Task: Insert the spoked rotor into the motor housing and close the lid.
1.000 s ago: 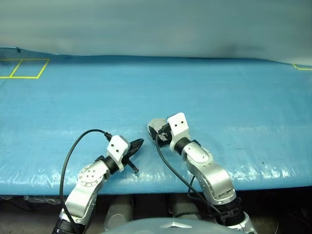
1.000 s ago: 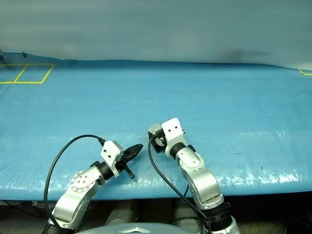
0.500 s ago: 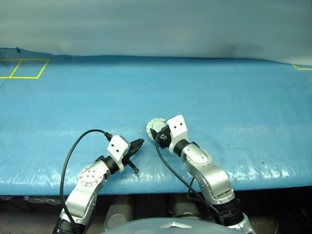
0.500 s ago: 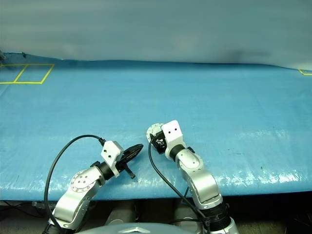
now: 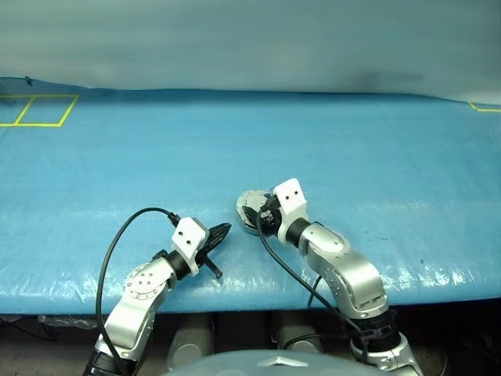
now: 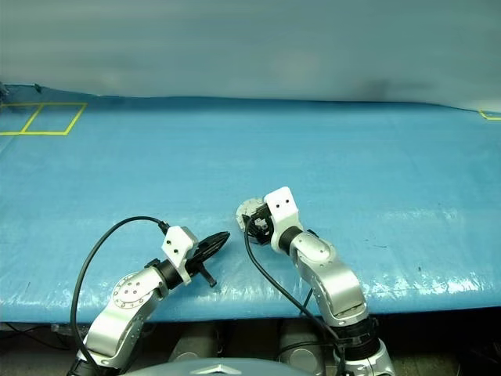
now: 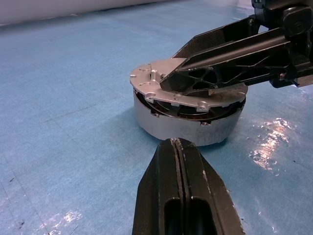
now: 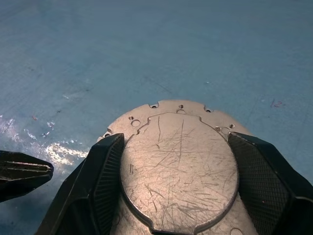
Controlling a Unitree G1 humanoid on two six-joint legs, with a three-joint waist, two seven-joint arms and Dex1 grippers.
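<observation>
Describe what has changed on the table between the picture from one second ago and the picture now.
The right gripper has tipped further down over the lid, and its forearm has swung outward to the right. Its fingers now flank the lid on the motor housing. The left gripper stayed shut beside the housing, unmoved.

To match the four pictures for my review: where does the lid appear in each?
Left eye view: lid, centre, at the right gripper.
Right eye view: lid, just left of centre.
Left wrist view: lid, centre, atop the motor housing.
Right wrist view: lid, lower centre.
Shared landmark: the right gripper.
</observation>
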